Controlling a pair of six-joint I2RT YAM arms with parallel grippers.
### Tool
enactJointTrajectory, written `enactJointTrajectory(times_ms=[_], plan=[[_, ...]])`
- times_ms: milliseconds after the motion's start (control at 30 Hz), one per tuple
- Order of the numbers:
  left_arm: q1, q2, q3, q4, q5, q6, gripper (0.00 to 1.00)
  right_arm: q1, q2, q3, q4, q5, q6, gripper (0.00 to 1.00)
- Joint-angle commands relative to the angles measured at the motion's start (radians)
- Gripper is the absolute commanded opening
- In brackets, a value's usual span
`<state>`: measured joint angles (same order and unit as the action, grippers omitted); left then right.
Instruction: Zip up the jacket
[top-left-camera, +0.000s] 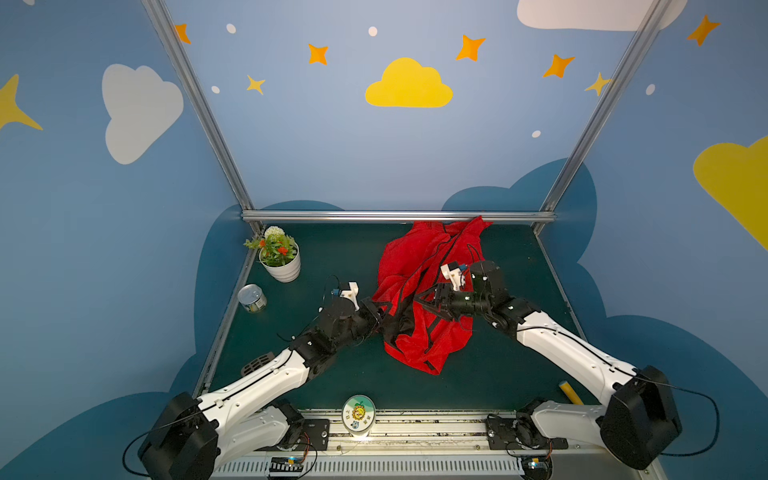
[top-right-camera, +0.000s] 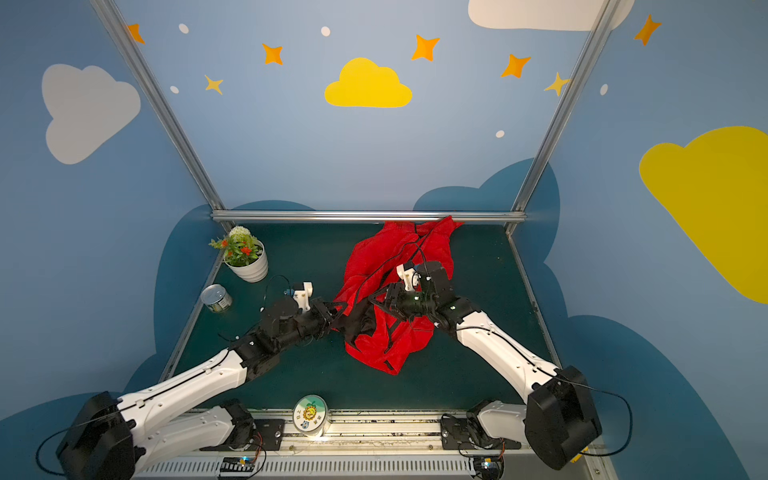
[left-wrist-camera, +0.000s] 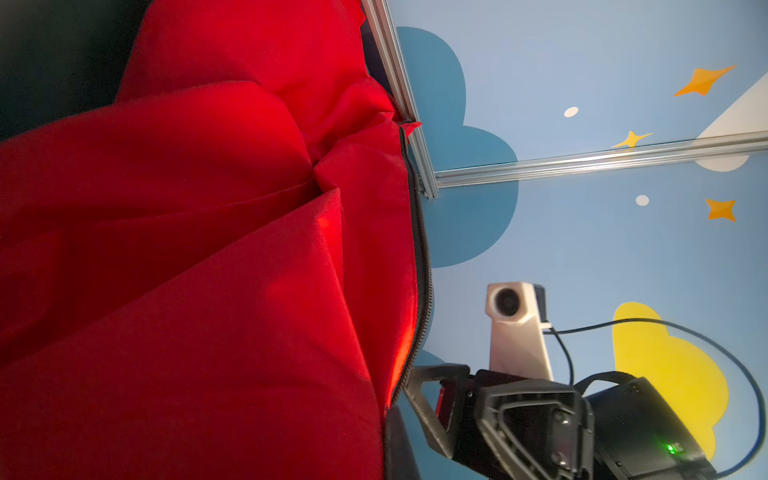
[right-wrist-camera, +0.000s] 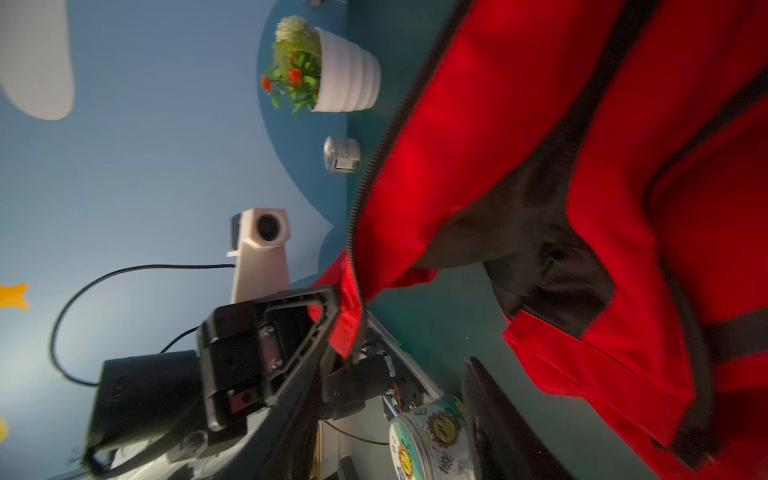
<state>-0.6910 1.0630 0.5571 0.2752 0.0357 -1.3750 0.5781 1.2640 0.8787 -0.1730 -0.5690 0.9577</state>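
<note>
Up front: a round tin (top-left-camera: 358, 411) with a sunflower lid sits at the near edge of the tabletop (top-left-camera: 324, 374); a yellow cylinder (top-left-camera: 570, 391) lies off to the right.
Middle: the jacket (top-left-camera: 409, 257), red with black lining showing, lies crumpled right of centre with its front open.
Left arm: the left gripper (top-left-camera: 380, 312) has its jaws pressed together, pinching the jacket's black zipper edge.
Right arm: the right gripper (top-left-camera: 422, 300) sits over the jacket's middle, close to the left one; whether its jaws grip anything I cannot tell.
Far left: a can (top-left-camera: 252, 298), then a potted plant (top-left-camera: 284, 268).
Back: the jacket's far end touches the back rail (top-left-camera: 332, 216).
</note>
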Motion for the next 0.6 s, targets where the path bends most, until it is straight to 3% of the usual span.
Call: enactJointTrajectory(times_ms=[0,167,300,567], plan=[[0.007,-0.018,-0.018,-0.020,-0.010,0.021,0.03,0.004,-0.006,-0.043,-0.220,0.086,-0.100,0.54],[0.007,-0.010,-0.023,-0.006,0.024,0.015,0.03,0.023,-0.060,-0.106,0.045,-0.028,-0.016,0.55],[0.007,0.011,-0.021,0.041,0.053,-0.004,0.03,0.040,-0.100,-0.147,0.255,-0.036,0.074,0.56],[0.008,0.037,-0.010,0.088,0.075,-0.027,0.03,0.052,0.010,-0.128,0.497,-0.107,0.191,0.51]])
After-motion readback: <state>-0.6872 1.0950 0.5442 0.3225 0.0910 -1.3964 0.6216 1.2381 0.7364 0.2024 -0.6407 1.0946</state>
